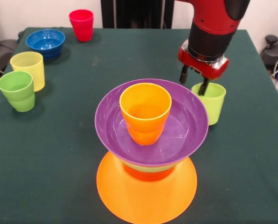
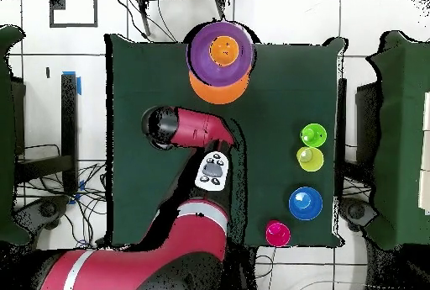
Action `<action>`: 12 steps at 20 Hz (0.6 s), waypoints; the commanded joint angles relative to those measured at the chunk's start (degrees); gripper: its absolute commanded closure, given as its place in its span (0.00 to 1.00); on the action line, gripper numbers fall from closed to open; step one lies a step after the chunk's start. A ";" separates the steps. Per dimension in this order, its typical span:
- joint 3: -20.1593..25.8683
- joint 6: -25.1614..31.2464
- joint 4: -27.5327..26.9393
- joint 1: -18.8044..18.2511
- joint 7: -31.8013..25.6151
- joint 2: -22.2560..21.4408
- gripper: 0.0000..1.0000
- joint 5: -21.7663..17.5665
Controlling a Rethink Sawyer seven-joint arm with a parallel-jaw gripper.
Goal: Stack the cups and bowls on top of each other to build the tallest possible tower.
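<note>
A: Front view first: where is the gripper (image 1: 194,80)?
B: At the lime cup (image 1: 210,101) behind and right of the tower (image 1: 148,154). Its fingers are spread, one dipping inside the cup's rim, the other outside it.
A: And the tower?
B: Wide orange bowl (image 1: 146,196) upside down as base, a red-orange bowl (image 1: 147,173) and a green rim above it, then the purple bowl (image 1: 185,135) upright with the orange cup (image 1: 145,112) standing inside.
A: The rest?
B: Far left, a green cup (image 1: 17,91) just beside a yellow cup (image 1: 29,69); behind them the blue bowl (image 1: 45,43), then the red cup (image 1: 81,24) near the far edge.
A: Surface?
B: A dark green tablecloth (image 1: 59,149). From overhead, the arm (image 2: 189,127) hides the lime cup, and white floor (image 2: 378,9) with cables surrounds the table.
</note>
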 commanded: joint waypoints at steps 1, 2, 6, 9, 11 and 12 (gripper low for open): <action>5.90 -4.90 4.50 -0.78 7.34 1.86 0.00 1.16; 5.92 -5.03 4.42 -0.79 7.31 2.02 0.00 1.17; 6.14 -5.31 4.11 -0.88 7.06 2.55 0.00 1.25; 6.74 -6.97 4.28 -1.21 6.24 2.49 0.00 0.88; 6.92 -7.28 3.95 -1.42 5.70 2.55 1.00 0.63; 7.05 -7.65 3.93 -1.53 5.57 2.52 1.00 0.56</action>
